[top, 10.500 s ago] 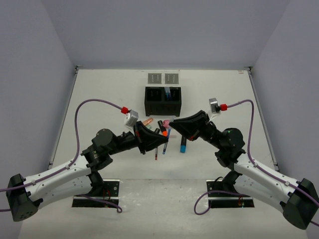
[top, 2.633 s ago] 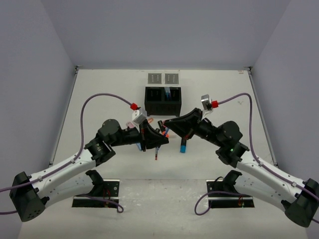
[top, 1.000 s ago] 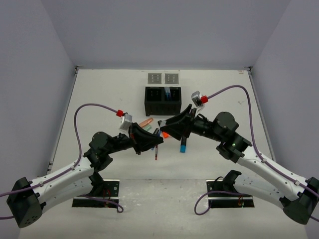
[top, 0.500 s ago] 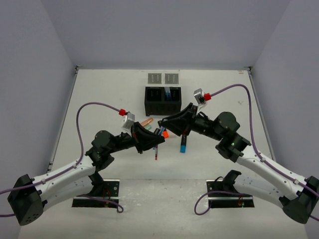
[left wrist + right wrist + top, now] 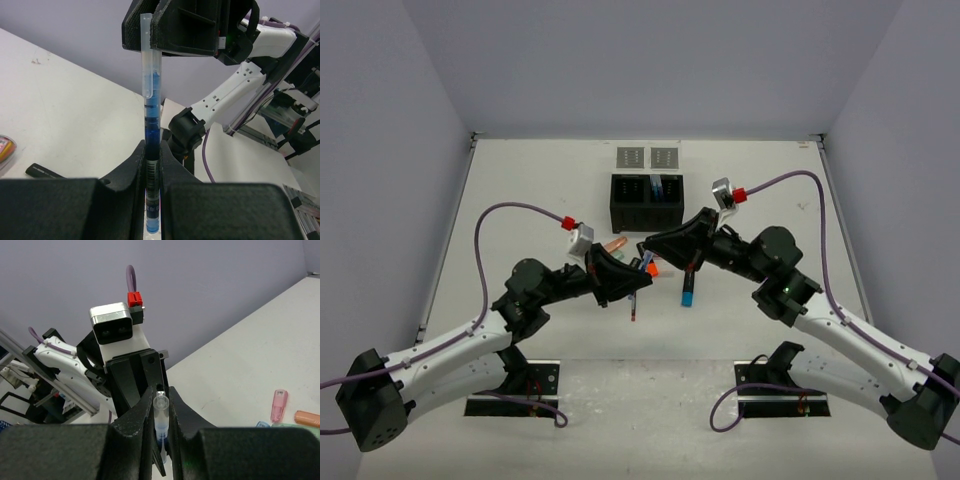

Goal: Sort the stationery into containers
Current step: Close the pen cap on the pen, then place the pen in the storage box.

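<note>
Mid-frame, the left gripper [image 5: 152,152] and the right gripper [image 5: 160,396] each clamp opposite ends of one slim blue-ink pen with clear plastic cap [image 5: 151,100].

Right gripper [image 5: 161,399] has shifted left toward the left gripper [image 5: 152,150] over the last ten seconds. Within the last second its jaws have narrowed onto the clear cap end of the blue pen [image 5: 151,115].
</note>
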Tool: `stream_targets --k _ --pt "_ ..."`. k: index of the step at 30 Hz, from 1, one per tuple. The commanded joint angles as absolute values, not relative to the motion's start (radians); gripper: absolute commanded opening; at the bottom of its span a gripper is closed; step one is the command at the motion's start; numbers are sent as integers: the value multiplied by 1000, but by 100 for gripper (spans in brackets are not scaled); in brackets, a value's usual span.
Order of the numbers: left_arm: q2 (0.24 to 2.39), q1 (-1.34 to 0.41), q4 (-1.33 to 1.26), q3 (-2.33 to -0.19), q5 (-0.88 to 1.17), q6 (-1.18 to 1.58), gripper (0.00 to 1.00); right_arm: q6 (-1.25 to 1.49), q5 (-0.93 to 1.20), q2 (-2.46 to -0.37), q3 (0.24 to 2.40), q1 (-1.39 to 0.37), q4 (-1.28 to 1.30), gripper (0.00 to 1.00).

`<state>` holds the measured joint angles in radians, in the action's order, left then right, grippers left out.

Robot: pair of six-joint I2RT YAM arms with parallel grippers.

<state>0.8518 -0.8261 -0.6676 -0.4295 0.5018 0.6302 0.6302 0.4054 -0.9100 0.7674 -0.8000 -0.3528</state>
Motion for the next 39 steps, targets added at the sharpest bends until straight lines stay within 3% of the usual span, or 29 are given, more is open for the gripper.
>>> stream_targets --k 1,7,11,20,27,30,32,33,35,36,38,39 --pt "851 -824 -666 -567 457 557 0 643 482 -942 686 -805 -400 0" --pt "899 -824 -595 -764 463 486 0 696 562 -1039 460 -835 -596 0" --pt "959 -822 -579 -858 508 479 0 690 534 -1071 425 -879 -624 0" --pt "926 -825 -681 -661 536 521 0 647 414 -947 505 -876 -486 0" --pt "865 -822 -605 -624 472 489 0 624 388 -919 540 -877 -432 13" --pt "877 -822 -564 -647 450 475 0 624 396 -920 548 -876 -434 0" --pt "897 -823 -512 -676 418 469 0 623 396 -920 555 -876 -432 0" --pt "906 -824 -484 -691 403 467 4 621 382 -918 558 -876 -427 0" --pt "930 -822 -418 -721 366 473 24 617 314 -912 568 -875 -421 0" --pt "937 -823 -403 -727 355 476 38 614 287 -909 571 -871 -420 0" --pt "942 -822 -370 -724 322 491 79 619 226 -905 584 -847 -420 0" --pt "943 -822 -354 -718 311 493 86 620 206 -904 594 -828 -419 0"
